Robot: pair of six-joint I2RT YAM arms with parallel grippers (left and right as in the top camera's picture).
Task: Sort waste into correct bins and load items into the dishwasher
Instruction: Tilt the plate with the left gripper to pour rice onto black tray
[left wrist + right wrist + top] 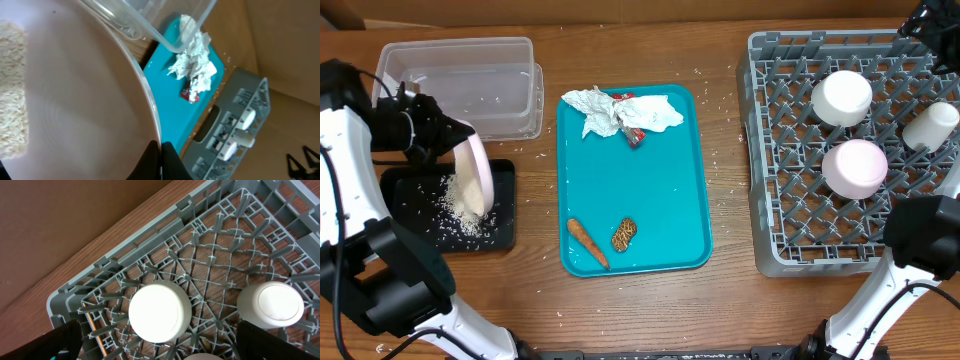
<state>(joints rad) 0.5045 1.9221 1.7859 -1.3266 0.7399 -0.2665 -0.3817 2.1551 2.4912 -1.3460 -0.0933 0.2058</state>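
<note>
Overhead: my left claw [453,135] pinches the plate [472,178] by its far rim. It is tipped steeply, low edge over the black tray [410,205] at near left, with rice [460,215] lying beneath.

Left wrist: pale plate, rice clinging at its left.

Right wrist: right claw [160,330] wide and empty above the dish rack [150,250].

Before me, item one: teal tray [655,190], mid-surface. Item two: wooden surface [720,305]. Item three: brown cardboard [620,8], far edge.
</note>
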